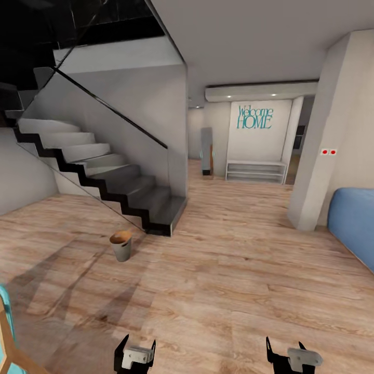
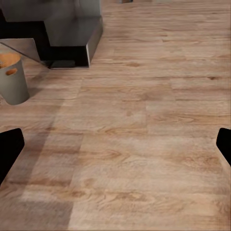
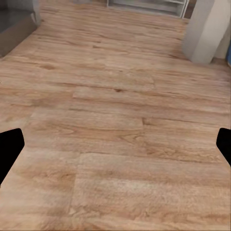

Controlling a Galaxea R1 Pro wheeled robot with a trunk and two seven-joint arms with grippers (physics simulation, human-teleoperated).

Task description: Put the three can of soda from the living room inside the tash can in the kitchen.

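Robot in transit over wood floor (image 1: 223, 270). Left hand (image 1: 135, 347) and right hand (image 1: 285, 350) spread wide, carrying nothing. Tash can (image 1: 121, 245) near staircase foot (image 1: 161, 213). Judging: no can collected yet.

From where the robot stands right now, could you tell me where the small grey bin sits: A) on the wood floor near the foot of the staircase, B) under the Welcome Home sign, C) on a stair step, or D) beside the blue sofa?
A: the bin stands on the wood floor just in front of the lowest steps of the staircase.
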